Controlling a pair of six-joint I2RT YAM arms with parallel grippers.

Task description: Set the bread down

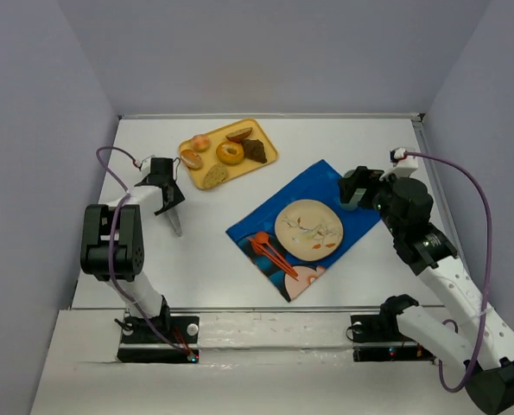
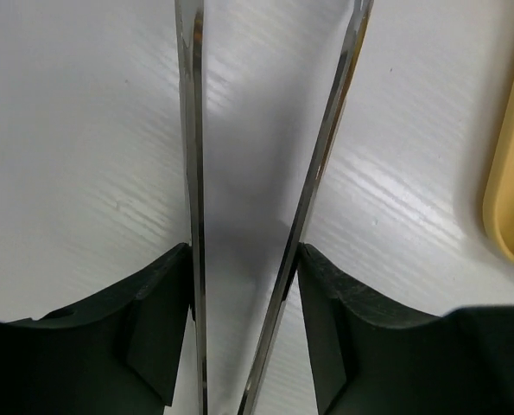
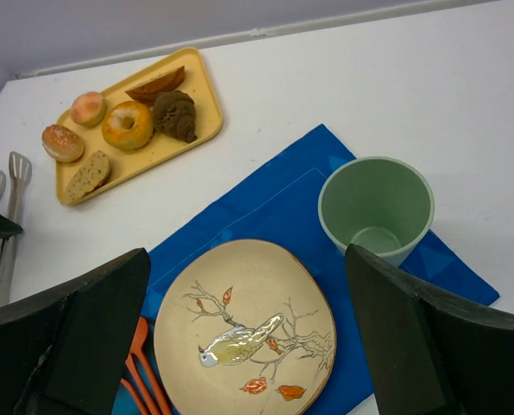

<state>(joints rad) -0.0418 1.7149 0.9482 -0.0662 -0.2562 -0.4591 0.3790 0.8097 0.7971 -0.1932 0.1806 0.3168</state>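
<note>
A yellow tray (image 1: 266, 149) at the back left holds several breads: a glazed ring (image 1: 230, 153), a sugared roll (image 1: 191, 158), a pale bun (image 1: 201, 142), a brown slice (image 1: 215, 175), a wedge and a dark piece. They also show in the right wrist view (image 3: 127, 125). My left gripper (image 1: 165, 197) is closing on metal tongs (image 1: 175, 224), just left of the tray, tips near the table. In the left wrist view the tongs' arms (image 2: 192, 173) run between my fingers (image 2: 161, 294). My right gripper (image 3: 246, 259) is open and empty above the cup beside the bird plate (image 3: 248, 328).
The plate (image 1: 308, 229) lies on a blue mat (image 1: 265, 220) with orange cutlery (image 1: 269, 251) at its left. A green cup (image 3: 376, 207) stands on the mat's right corner, under my right gripper (image 1: 353, 190). The tray's edge (image 2: 509, 190) lies right of the tongs. Grey walls enclose the table.
</note>
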